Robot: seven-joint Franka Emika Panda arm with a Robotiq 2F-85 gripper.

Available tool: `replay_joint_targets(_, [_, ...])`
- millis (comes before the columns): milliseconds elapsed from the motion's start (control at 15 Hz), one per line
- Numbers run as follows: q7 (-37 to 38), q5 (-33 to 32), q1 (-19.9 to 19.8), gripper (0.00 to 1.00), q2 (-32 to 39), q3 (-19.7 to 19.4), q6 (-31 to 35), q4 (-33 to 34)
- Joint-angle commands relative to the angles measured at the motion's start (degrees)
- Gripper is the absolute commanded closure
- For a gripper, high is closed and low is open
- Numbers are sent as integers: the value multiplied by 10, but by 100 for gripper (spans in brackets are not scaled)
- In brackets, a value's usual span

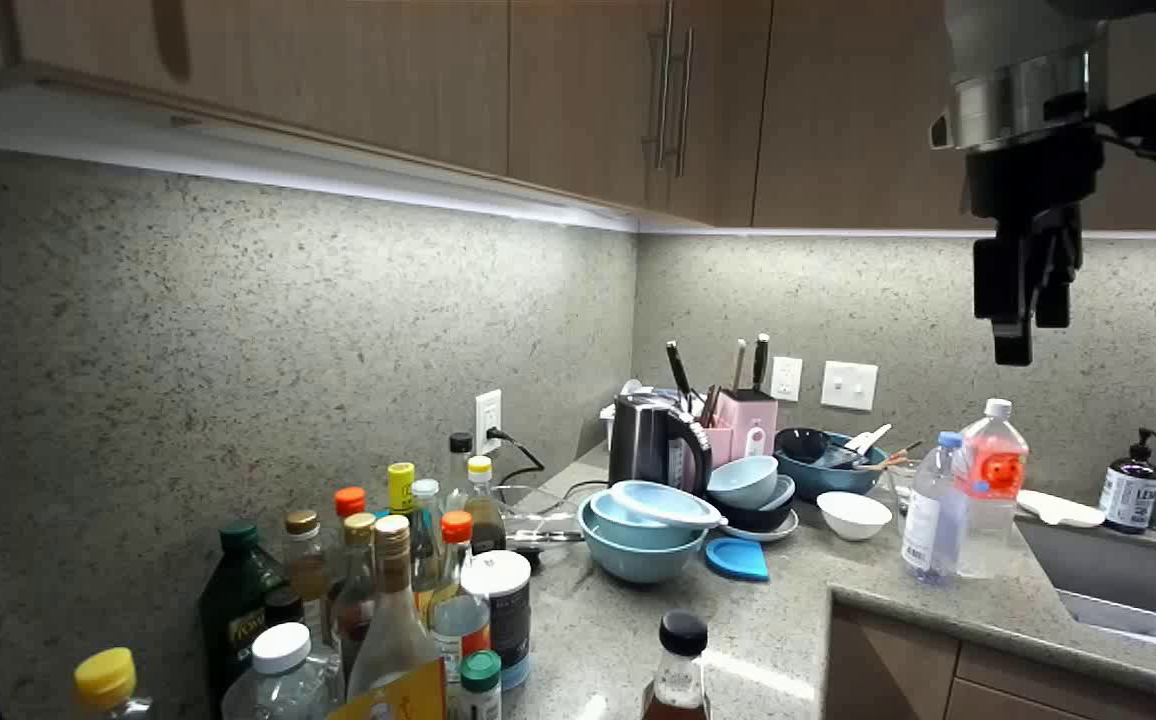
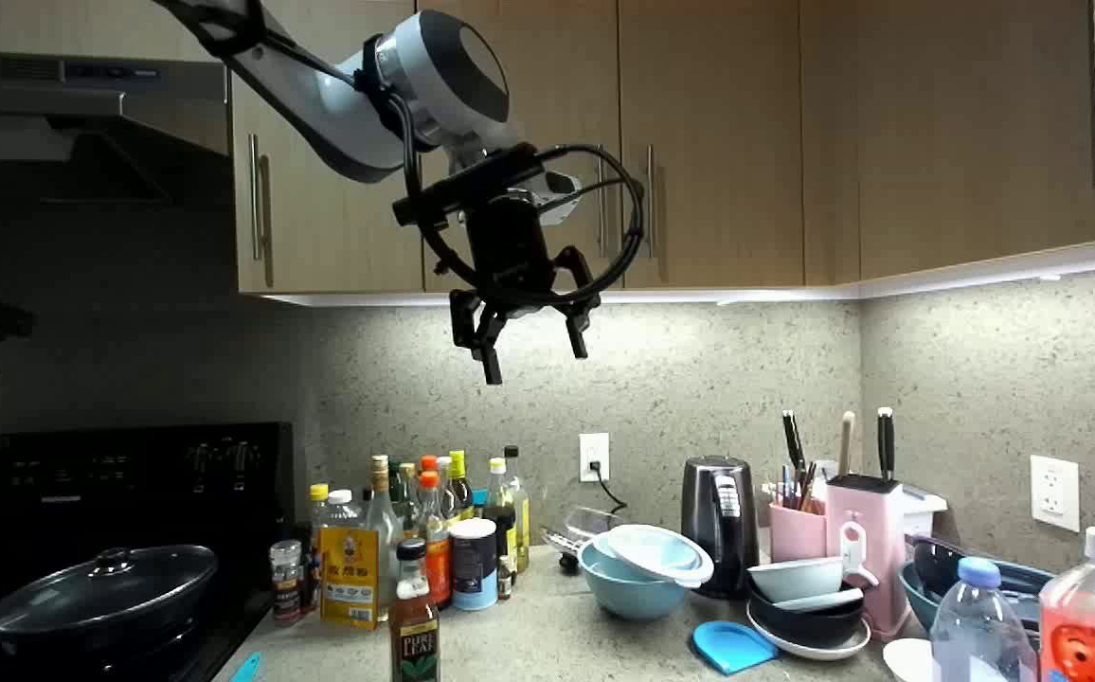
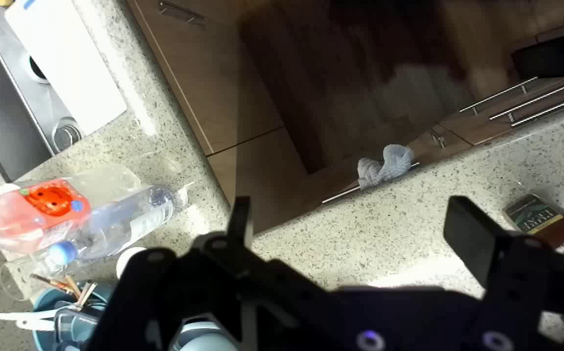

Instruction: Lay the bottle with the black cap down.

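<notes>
Bottle, clear with brown liquid and a round black cap, stands upright on the speckled grey stone tabletop. Above, I see the black two-fingered gripper, its fingers spread apart.

Black-capped bottle: base cropped by bottom edge in both exterior views; I cannot make out its top in wrist view. Left of it there, my gripper part-hides pale-blue bowl. Above it in both exterior views, top edge crops my arm.
</notes>
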State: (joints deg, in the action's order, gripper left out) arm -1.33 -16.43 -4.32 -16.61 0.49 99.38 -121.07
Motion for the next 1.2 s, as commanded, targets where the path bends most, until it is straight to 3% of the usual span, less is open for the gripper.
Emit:
replay_joint_targets(0, [2,-2,8,0,1,-7,-2,2])
replay_joint_targets(933, [-31,-74,77,0,121,43,-29,12])
replay_joint_targets(1133, [-13,-52,79,0,124,39,-6,5])
